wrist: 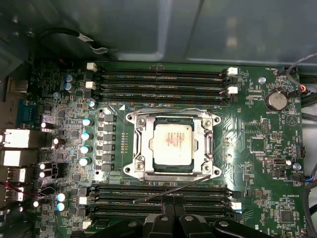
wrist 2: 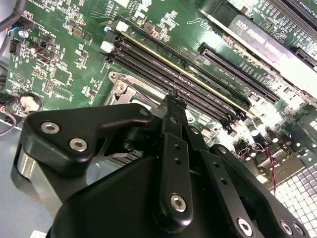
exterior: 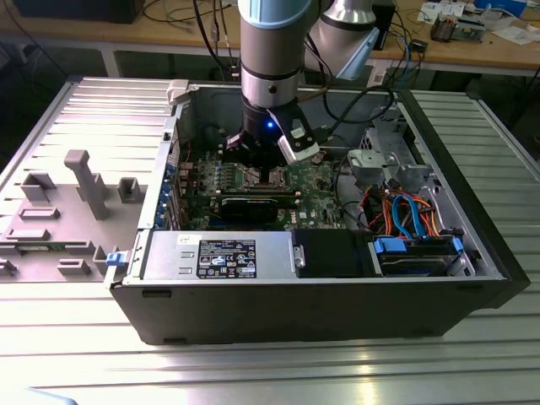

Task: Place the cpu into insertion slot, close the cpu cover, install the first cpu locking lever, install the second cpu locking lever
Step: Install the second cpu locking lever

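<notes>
Black and matte, the gripper (wrist 2: 173,106) crowds the front of the second wrist view: chunky linkage arms studded with round silver screw heads, its fingers pressed together into one narrow tip with nothing between them. That tip hangs just above the edge of the insertion slot (wrist 2: 130,88), next to the long dark memory slots (wrist 2: 198,84).

From the first wrist view the slot (wrist: 172,144) reads as a square socket with a shiny silver rim and four screwed corners. The cpu (wrist: 172,143), a flat square chip with a pale, dull metal top, already lies seated inside it. The cpu cover (wrist: 204,144), a thin silver frame with a square cut-out, lies flat around the chip. One thin wire lever (wrist: 168,191) slants loose across the memory slots between the socket and the gripper's black fingertips (wrist: 171,220), so the chip sits just beyond the gripper tip.

Memory slots run in two banks of four, one on each side of the socket, on the glossy green circuit board (wrist: 252,163).

In the exterior view the arm (exterior: 270,76) reaches straight down into the open grey metal computer case (exterior: 337,295).
</notes>
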